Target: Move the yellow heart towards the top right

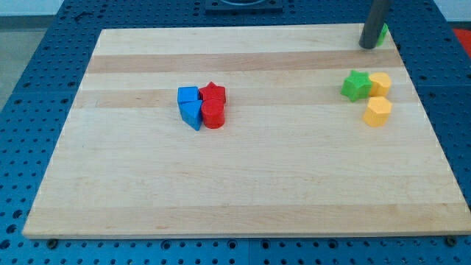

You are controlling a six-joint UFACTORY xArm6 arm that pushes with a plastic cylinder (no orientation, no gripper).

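Observation:
Two yellow blocks lie at the view's right. The upper yellow block (380, 83) has a rounded top and looks like the heart; it touches a green star (356, 85) on its left. The lower yellow block (378, 112) looks like a pentagon or hexagon and sits just below them. My tip (366, 46) rests on the board near the top right corner, well above the yellow blocks and apart from them. A green block (383, 34) is partly hidden behind the rod.
A tight cluster sits left of the board's centre: a blue cube (188, 95), a blue wedge (191, 115), a red star (213, 92) and a red round block (214, 115). The wooden board's right edge (434, 125) runs close to the yellow blocks.

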